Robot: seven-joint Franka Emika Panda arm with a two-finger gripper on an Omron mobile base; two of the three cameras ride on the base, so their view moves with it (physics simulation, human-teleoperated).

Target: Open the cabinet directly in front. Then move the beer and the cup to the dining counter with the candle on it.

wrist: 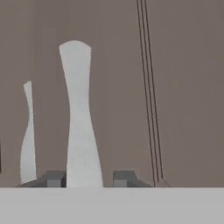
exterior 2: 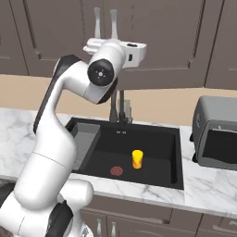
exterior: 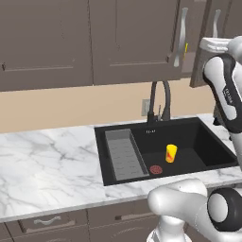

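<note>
Cabinet (wrist: 183,87) doors are matte grey-brown panels; one curved silver handle (wrist: 78,122) stands at lower centre, between my gripper (wrist: 85,179) fingertips, not clamped.

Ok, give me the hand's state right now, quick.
Hand: part open, fingers either side of the cabinet handle; it is not clamped on the handle.

Black sink (exterior: 198,137) w/ red drain (exterior: 156,169) & grey tray (exterior: 124,155) sitting in marble counter (exterior: 42,165); dark faucet (exterior: 158,101) standing behind; grey toaster oven (exterior 2: 215,134) sitting at right.
</note>
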